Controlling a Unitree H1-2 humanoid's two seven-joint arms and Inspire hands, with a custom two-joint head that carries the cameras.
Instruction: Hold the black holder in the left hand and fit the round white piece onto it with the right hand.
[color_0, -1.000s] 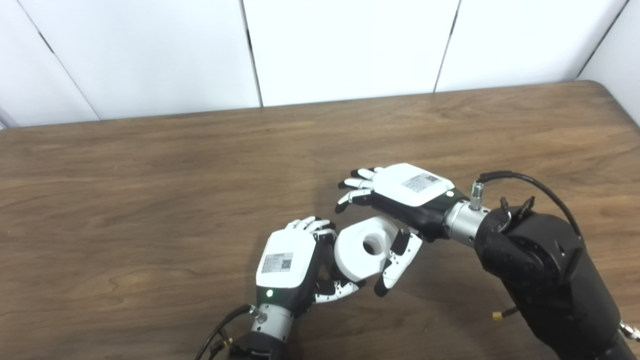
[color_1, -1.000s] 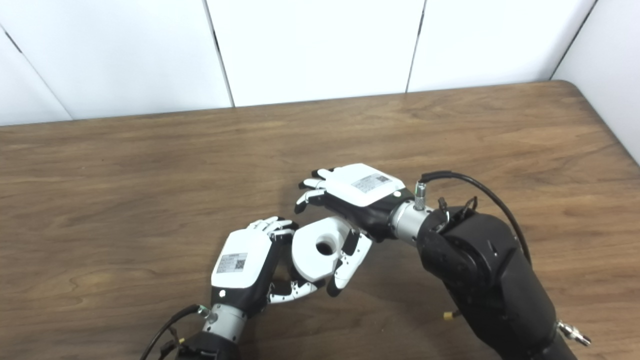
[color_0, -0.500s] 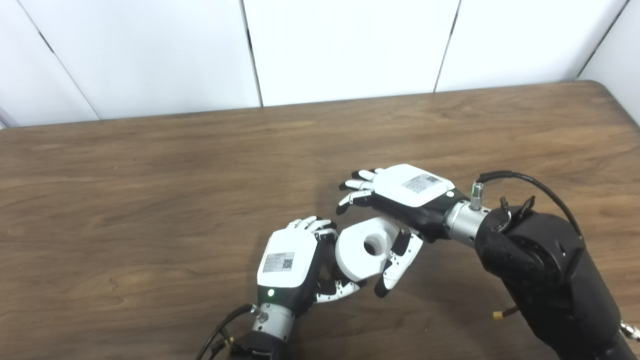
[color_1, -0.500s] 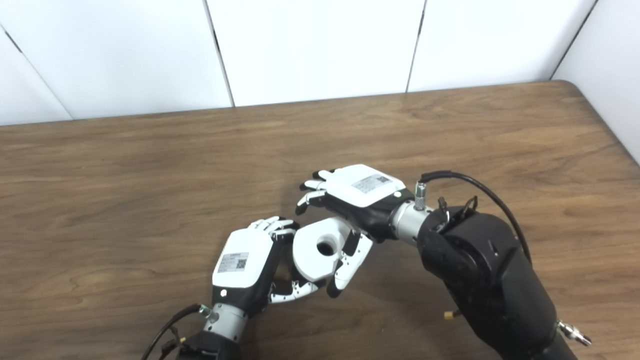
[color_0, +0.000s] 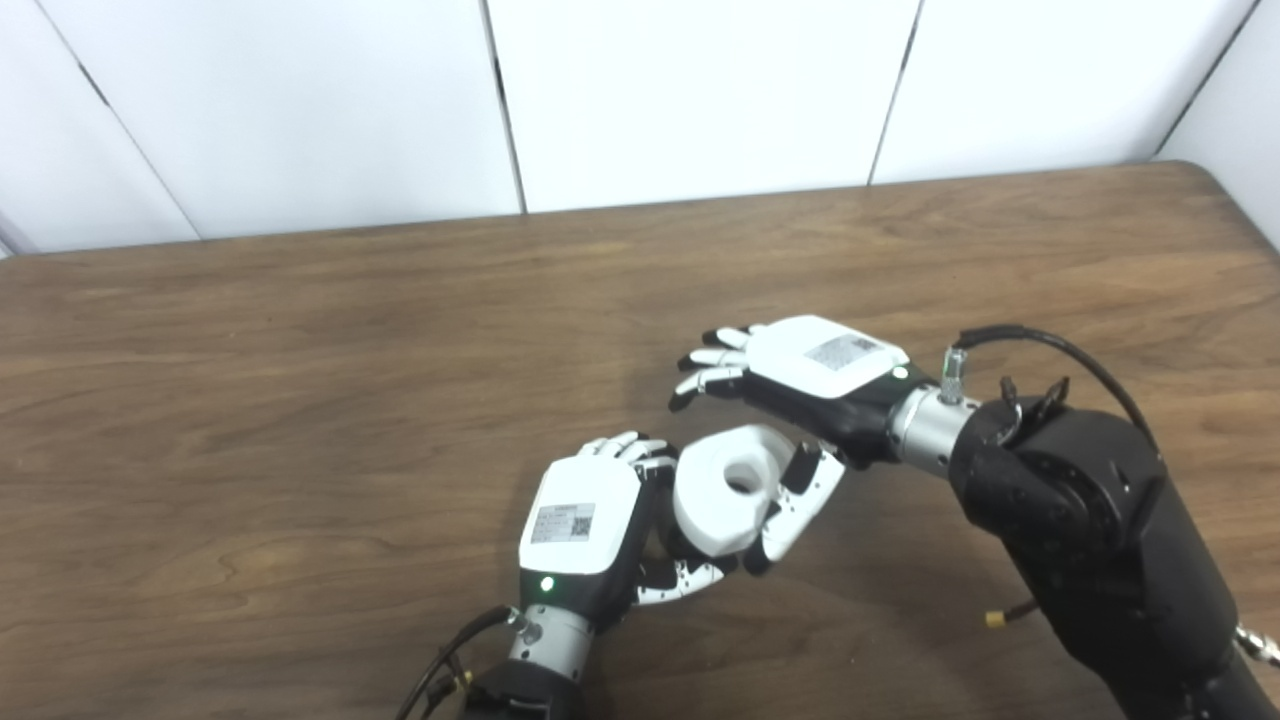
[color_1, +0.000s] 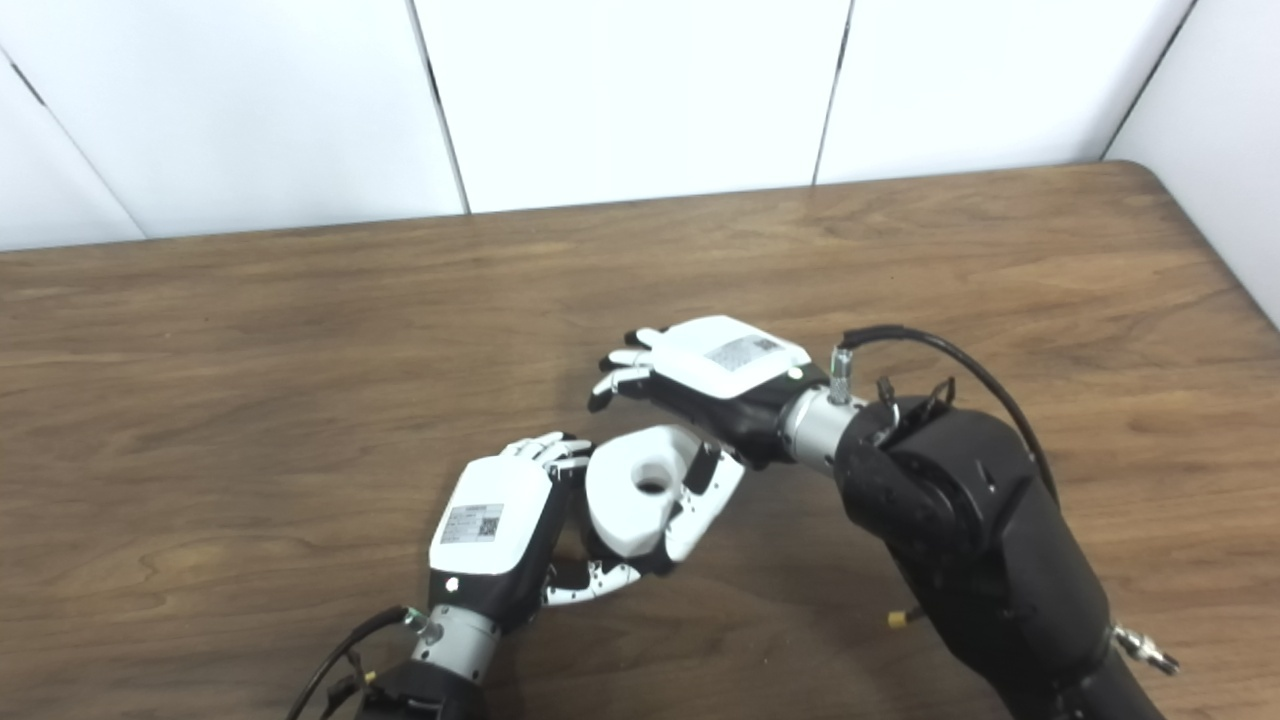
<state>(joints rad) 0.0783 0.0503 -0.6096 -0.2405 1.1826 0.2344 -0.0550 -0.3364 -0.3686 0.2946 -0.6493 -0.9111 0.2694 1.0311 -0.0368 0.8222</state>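
So on the left side the left hand (color_0: 580, 520) sits low over the wooden table (color_0: 300, 400), back of the hand facing up at the cameras, fingers curled in toward the middle. Whatever it's wrapped around is mostly hidden under its own palm. I'd guess that's the black holder from the task, but honestly only dark bits peek out between the fingers and I can't make out its shape, so call it closed on something I can't properly see. Right up against those curled fingers is the round white piece (color_0: 728, 490), a chunky ring with a hole through the middle, and the hole is facing up and a bit toward the cameras. It touches the left hand on its left edge. On its right edge the right hand's thumb (color_0: 795, 500) presses against the rim, while the right hand (color_0: 815, 375) itself arches over from the right with its other fingers spread out past the far side of the ring, not touching it that I can tell. So it's a loose pinch at best, more a thumb prop than a grip. The thing that matters next is lining the ring's hole axis up with whatever post the holder has, and since that post is hidden, I can't tell if it's already partly on.
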